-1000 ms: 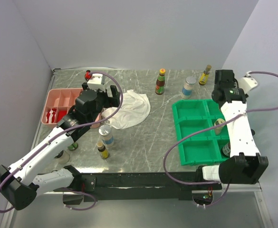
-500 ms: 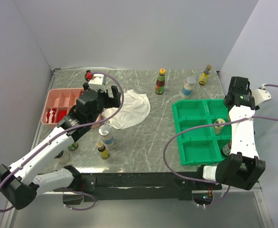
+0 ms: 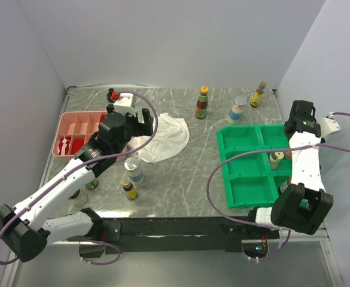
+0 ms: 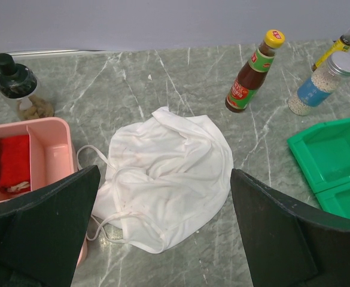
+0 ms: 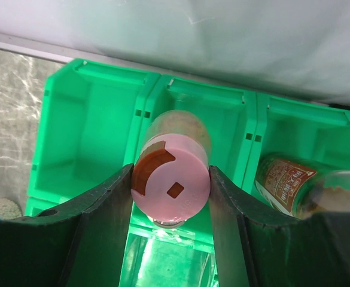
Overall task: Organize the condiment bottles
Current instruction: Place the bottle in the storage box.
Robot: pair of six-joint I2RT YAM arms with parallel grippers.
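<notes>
The step in hand looked like a placement. The right gripper (image 5: 170, 200) was closed on a pink-capped jar (image 5: 170, 182), one finger pressed to each side of the cap. It held the jar over the middle compartment of the green tray (image 5: 85, 125), at the centre of the right wrist view. Whether the jar's base already touched the compartment floor could not be told. In the compartment just to the right a brown-labelled jar (image 5: 285, 182) leaned at a tilt.

The left gripper (image 4: 163, 203) had its jaws wide and held nothing. It hung over the white cloth (image 4: 169, 155) in the middle of the left wrist view.

Several bottles stood outside any tray:
- a yellow-capped sauce bottle (image 4: 252, 75) and a silver-lidded jar (image 4: 318, 84) at the upper right of the left wrist view
- a dark-capped jar (image 4: 16, 84) at the upper left, beyond the pink tray (image 4: 52, 128)
- a blue-labelled clear bottle (image 3: 135, 171) and a small dark bottle (image 3: 129, 189) at the lower left of the top view

So the sorting seemed only partly done. The next move likely called for lowering the pink-capped jar until it stood upright on the floor of its compartment. The jaws would then part and rise straight up, keeping clear of the leaning neighbour.
</notes>
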